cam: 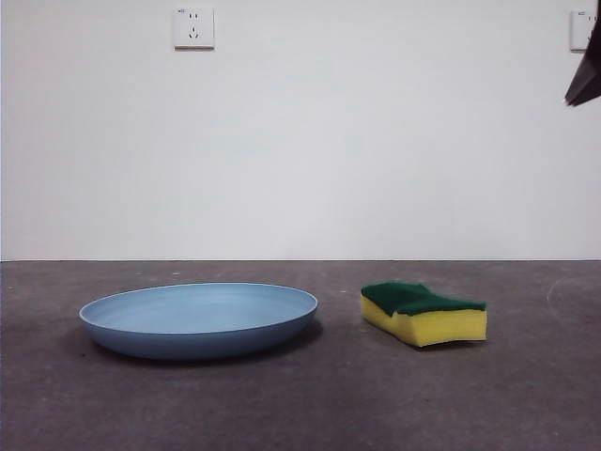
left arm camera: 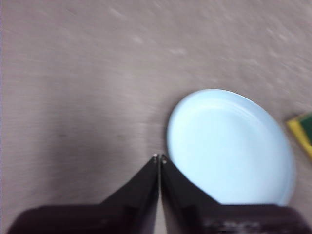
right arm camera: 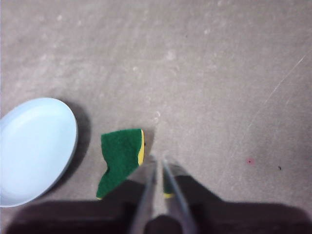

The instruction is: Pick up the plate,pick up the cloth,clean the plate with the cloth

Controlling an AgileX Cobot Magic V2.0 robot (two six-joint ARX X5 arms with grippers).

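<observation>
On the dark grey table point(cam: 282, 404) lie two things for the work: one plate point(cam: 198, 318) and one sponge point(cam: 423, 313). From the front, the plate sits to the left, flat on the table, light blue and shallow with a low rim. The sponge lies to its right, near but not touching, with bare table between them. It rests flat, green scouring side up and yellow foam below.

Two grippers are in play, both up off the table. The left gripper point(left arm camera: 160, 158) hangs above the table just beside the plate's rim, its two black jaws pressed together tip to tip with nothing between them. Its wrist picture is blurred, and a corner of the sponge shows past the plate's far edge. The right gripper point(right arm camera: 158, 158) hangs high up, off to the right of the sponge, its jaws close together with only a thin gap, grasping nothing. In the front view only one black tip point(cam: 584, 80) shows, at the top right corner.

Behind the table stands a white wall point(cam: 376, 141) with two outlets: one point(cam: 193, 27) high on the left, another point(cam: 581, 30) at the right edge.
</observation>
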